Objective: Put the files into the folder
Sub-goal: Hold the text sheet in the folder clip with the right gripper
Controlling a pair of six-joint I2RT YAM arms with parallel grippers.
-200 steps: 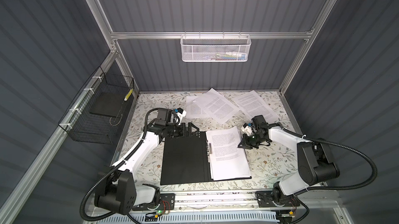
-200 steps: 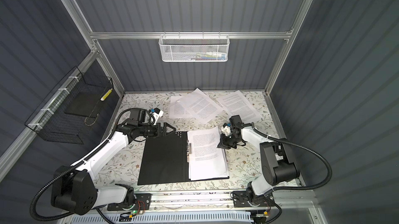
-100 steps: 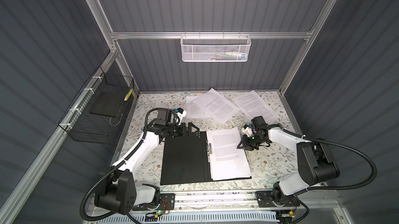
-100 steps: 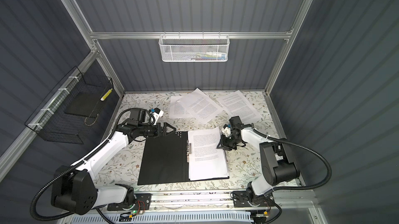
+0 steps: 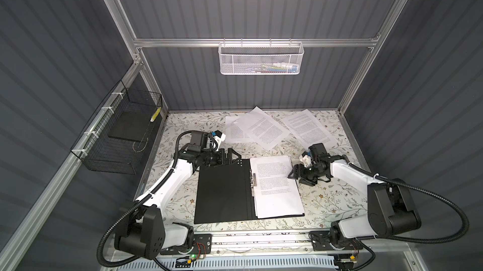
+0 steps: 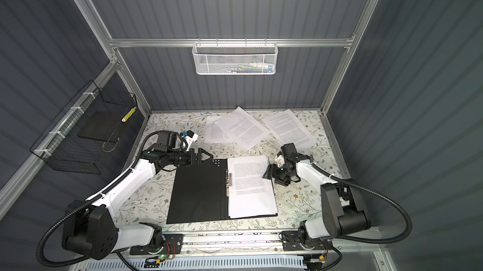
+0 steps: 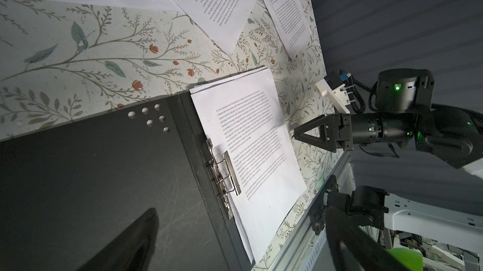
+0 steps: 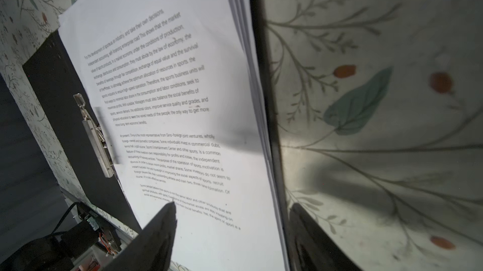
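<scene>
The folder [image 5: 222,194] [image 6: 198,194] lies open in the middle of the table, black inside up, with its metal clip [image 7: 224,170] on the spine. A stack of files [image 5: 277,191] [image 8: 170,99] lies flat on its right half. Three more printed files [image 5: 261,128] [image 6: 290,127] lie loose at the back. My left gripper [image 5: 234,156] [image 7: 243,211] hangs open over the folder's far left corner. My right gripper [image 5: 294,175] [image 8: 232,205] is open at the stack's right edge, one finger over the top sheet, the other outside the folder's edge.
A white mesh basket [image 5: 261,58] hangs on the back wall and a black wire basket [image 5: 122,133] on the left wall. The floral table cover [image 5: 326,199] shows to the right of the folder. An aluminium rail [image 5: 261,238] runs along the front edge.
My right gripper's jaws have parted at the stack's right edge, and the top sheet has settled flat. The left arm has not moved.
</scene>
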